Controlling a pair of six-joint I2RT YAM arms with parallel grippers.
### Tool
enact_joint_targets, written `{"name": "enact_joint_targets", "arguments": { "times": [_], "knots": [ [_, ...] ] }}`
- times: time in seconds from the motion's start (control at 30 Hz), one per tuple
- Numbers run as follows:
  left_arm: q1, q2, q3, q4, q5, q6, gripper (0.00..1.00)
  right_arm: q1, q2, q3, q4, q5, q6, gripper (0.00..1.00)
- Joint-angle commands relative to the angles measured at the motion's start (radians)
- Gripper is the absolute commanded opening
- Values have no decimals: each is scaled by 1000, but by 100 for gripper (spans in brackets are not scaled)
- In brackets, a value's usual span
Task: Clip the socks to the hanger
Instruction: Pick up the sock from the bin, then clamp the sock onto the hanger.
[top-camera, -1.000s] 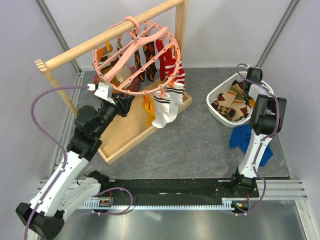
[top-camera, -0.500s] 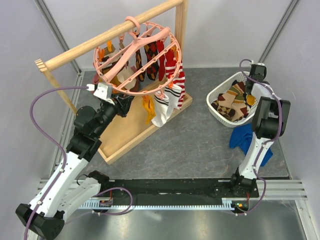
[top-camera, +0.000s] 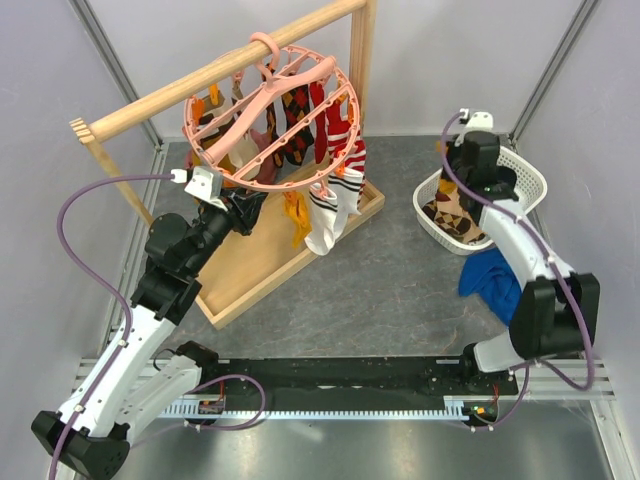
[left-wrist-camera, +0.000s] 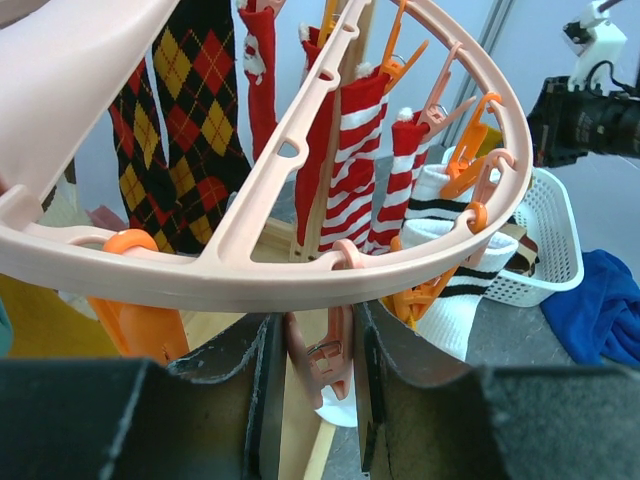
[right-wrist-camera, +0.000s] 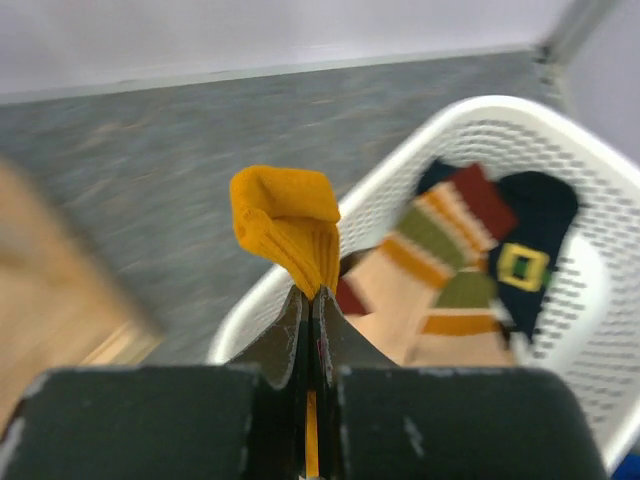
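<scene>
The salmon-pink hanger (top-camera: 270, 110) hangs from the wooden rail with several socks (top-camera: 335, 200) clipped to its right side. In the left wrist view its ring (left-wrist-camera: 250, 260) passes just above my left gripper (left-wrist-camera: 315, 400), which is shut on a dangling pink clip (left-wrist-camera: 325, 355); red-and-white striped socks (left-wrist-camera: 355, 170) hang behind. That left gripper (top-camera: 245, 205) sits under the ring's near-left edge. My right gripper (right-wrist-camera: 312, 300) is shut on a mustard sock (right-wrist-camera: 285, 225), held above the white basket (right-wrist-camera: 440, 125) of patterned socks (right-wrist-camera: 450, 260). In the top view the right gripper (top-camera: 497, 185) is over the basket's left side.
The wooden rail (top-camera: 200, 85) stands on a wooden tray base (top-camera: 260, 265) at the back left. The white basket (top-camera: 535, 180) sits at the back right, with a blue cloth (top-camera: 490, 280) on the table in front of it. Grey walls close in both sides.
My right arm swung from the basket's far right side to its left side and now holds the mustard sock. The hanger rocked slightly. The left arm stayed put.
</scene>
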Motion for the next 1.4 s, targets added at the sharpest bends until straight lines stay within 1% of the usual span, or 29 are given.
{"name": "enact_joint_targets", "arguments": {
  "times": [0.0,0.1,0.3,0.43,0.47,0.53,0.57,0.6,0.63,0.67,0.8,0.87,1.03,1.07,1.13,1.2,1.37],
  "knots": [
    [5,4,-18,-63,36,-11,2,128,-177,-125,60,-93,53,0],
    [8,4,-18,-62,41,-19,2,243,-350,-208,66,-108,61,0],
    [17,3,-18,-63,45,-35,2,472,-579,-309,44,-111,65,0],
    [25,3,-18,-62,47,-49,2,622,-650,-348,67,-144,75,0],
    [28,4,-18,-63,50,-55,2,692,-652,-346,72,-142,72,0],
    [33,4,-18,-62,48,-60,2,769,-633,-340,75,-122,50,0],
    [34,4,-19,-63,47,-65,2,846,-621,-334,76,-113,40,0],
    [34,4,-19,-62,47,-65,2,883,-588,-322,76,-105,30,0],
    [36,3,-19,-63,45,-66,2,917,-571,-316,104,-92,15,0],
    [37,1,-19,-63,45,-71,2,981,-551,-308,124,-81,7,0],
    [44,0,-21,-63,45,-80,2,1104,-433,-288,228,-46,-8,0],
    [45,-3,-21,-63,41,-83,2,1162,-403,-281,292,-23,-28,0],
    [48,-3,-22,-63,36,-95,2,1265,-307,-271,423,114,-86,0],
    [48,-3,-24,-63,38,-98,2,1274,-278,-274,476,144,-126,0],
    [48,-2,-24,-63,38,-101,2,1294,-245,-274,547,209,-143,0],
    [48,-2,-25,-37,36,-100,2,1301,-204,-277,602,262,-152,0],
    [48,-3,-27,-34,42,-104,2,1305,-120,-288,771,379,-136,0]
  ]
}}
